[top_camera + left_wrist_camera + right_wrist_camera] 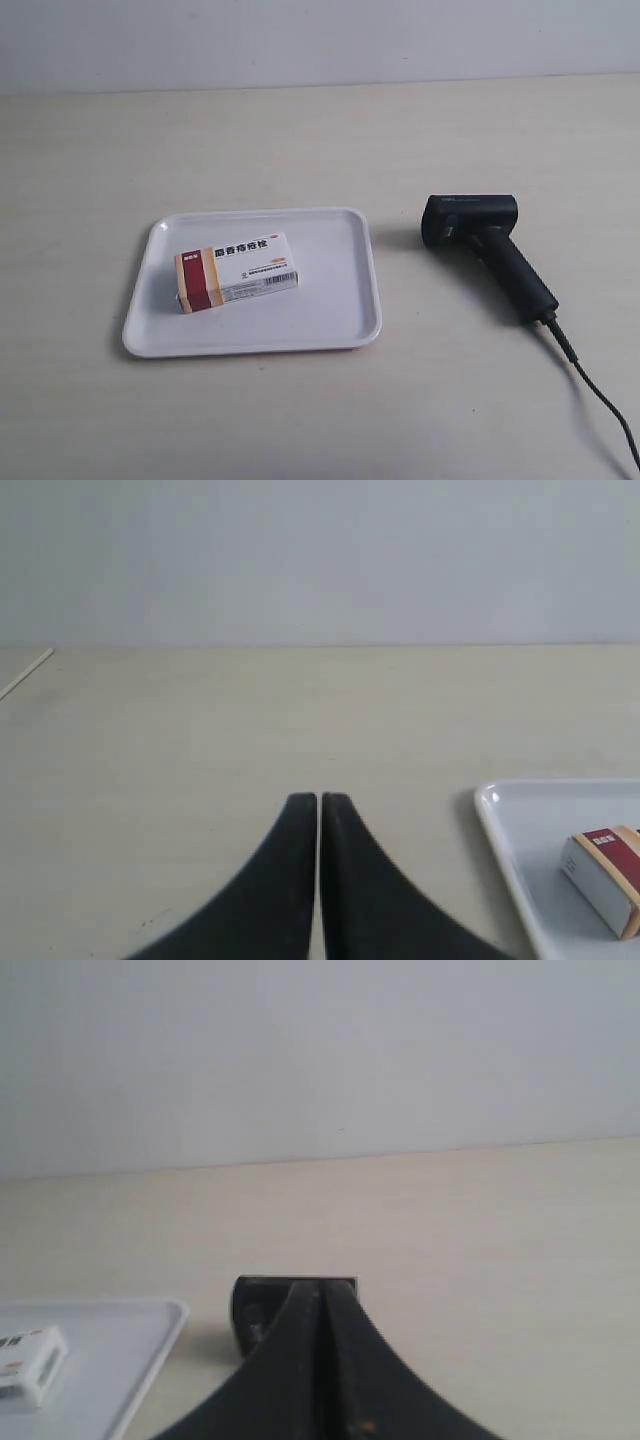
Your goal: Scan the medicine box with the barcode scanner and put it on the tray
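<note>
Already the medicine box (237, 271) is lying inside the tray (345, 335), untouched. Both the left gripper (319, 802) and the right gripper (322, 1295) are sitting clenched and empty, so opening the right one before reaching the barcode scanner (483, 248) is looking wise.

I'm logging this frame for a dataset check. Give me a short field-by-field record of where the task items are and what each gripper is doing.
medicine box: lying flat inside the tray, barcode side visible in the exterior view
tray: on the table, holds only the box
barcode scanner: lying on the table beside the tray, apart from it, cable attached
left gripper: shut, empty, held well above the table
right gripper: shut, empty, scanner head just beyond its tips
arms in exterior view: none visible
</note>
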Controlling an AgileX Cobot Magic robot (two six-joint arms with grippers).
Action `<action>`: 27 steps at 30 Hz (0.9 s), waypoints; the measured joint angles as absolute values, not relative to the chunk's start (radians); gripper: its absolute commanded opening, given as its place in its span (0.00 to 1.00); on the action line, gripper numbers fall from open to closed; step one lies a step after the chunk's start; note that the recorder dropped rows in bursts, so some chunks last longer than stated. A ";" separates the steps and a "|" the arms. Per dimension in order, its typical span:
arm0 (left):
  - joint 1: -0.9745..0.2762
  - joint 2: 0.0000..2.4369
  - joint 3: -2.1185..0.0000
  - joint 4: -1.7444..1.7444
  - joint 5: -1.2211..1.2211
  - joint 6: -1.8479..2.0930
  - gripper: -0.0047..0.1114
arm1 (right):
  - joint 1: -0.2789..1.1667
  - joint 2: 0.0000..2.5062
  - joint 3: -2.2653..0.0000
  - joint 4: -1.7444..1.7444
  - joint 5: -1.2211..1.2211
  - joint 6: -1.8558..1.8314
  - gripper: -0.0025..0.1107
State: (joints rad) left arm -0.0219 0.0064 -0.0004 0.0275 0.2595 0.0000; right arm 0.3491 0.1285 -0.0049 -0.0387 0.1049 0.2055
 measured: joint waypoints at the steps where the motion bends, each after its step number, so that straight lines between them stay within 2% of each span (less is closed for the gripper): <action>1: -0.022 0.006 0.000 0.027 0.260 0.000 0.07 | 0.304 0.110 -0.005 -0.029 0.107 0.206 0.02; 5: -0.022 0.006 0.000 0.027 0.260 0.000 0.07 | 0.131 0.028 -0.005 0.014 0.122 0.209 0.02; 8: -0.022 0.006 0.000 0.027 0.260 0.000 0.07 | 0.066 0.007 -0.005 0.020 0.141 0.209 0.02; 27: -0.022 0.006 0.000 0.027 0.261 0.000 0.07 | 0.050 0.007 -0.005 0.020 0.198 0.207 0.02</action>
State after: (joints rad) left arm -0.0219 0.0064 -0.0004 0.0275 0.2614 0.0000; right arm 0.0503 0.0069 -0.0049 0.0203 0.1982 0.2071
